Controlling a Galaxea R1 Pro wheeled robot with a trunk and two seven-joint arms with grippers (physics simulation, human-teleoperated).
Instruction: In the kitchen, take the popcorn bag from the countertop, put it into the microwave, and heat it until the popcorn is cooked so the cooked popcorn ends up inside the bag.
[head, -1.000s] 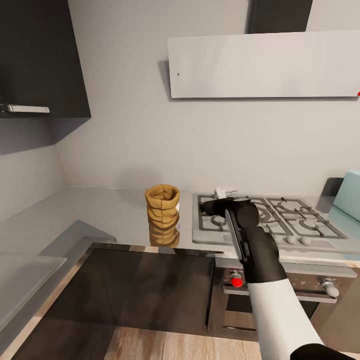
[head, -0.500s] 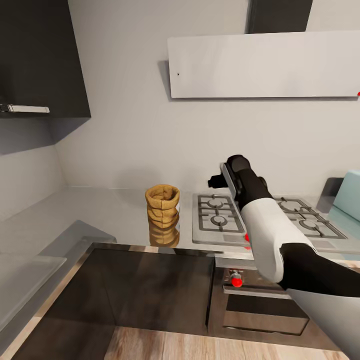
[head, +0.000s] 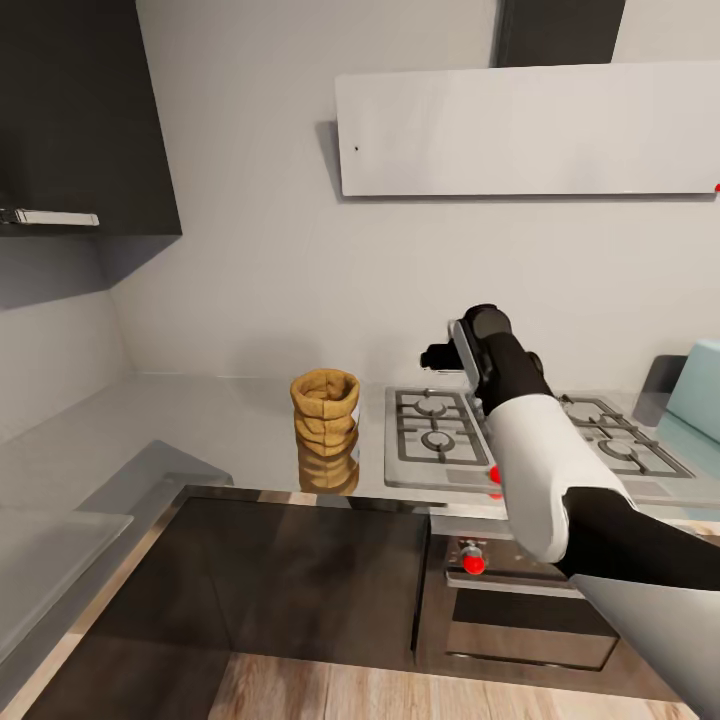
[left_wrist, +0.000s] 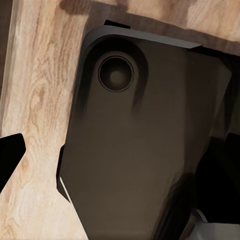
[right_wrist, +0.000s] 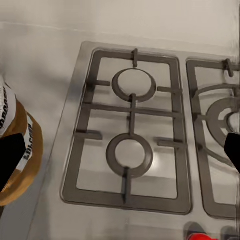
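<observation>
The popcorn bag (head: 325, 411) stands upright on the countertop (head: 200, 430), a crumpled tan paper bag with a rolled rim, mirrored in the glossy grey surface. Just to its 3 o'clock side lies the gas hob (head: 520, 440), and at the far 3 o'clock edge of the head view we see a pale mint corner that may be the microwave (head: 700, 390).

Over the last second our right arm has swung up from lying low across the hob and now hangs raised above the hob's near burners, having drifted only slightly up and away from the bag in the last half second. We read this as the start of the reach for the bag, which is not yet grasped.

The right gripper (head: 440, 357) sits at the bag's 2 o'clock, higher than its rim and apart from it. In the right wrist view the bag (right_wrist: 15, 155) shows beside the hob grates (right_wrist: 131, 145), and the two dark fingertips (right_wrist: 11, 152) stand at opposite edges of the picture, so the claw is spread wide and empty.

The left wrist view shows the robot's dark base (left_wrist: 140, 150) over a wooden floor (left_wrist: 40, 100); we cannot tell how the left claw stands.
</observation>
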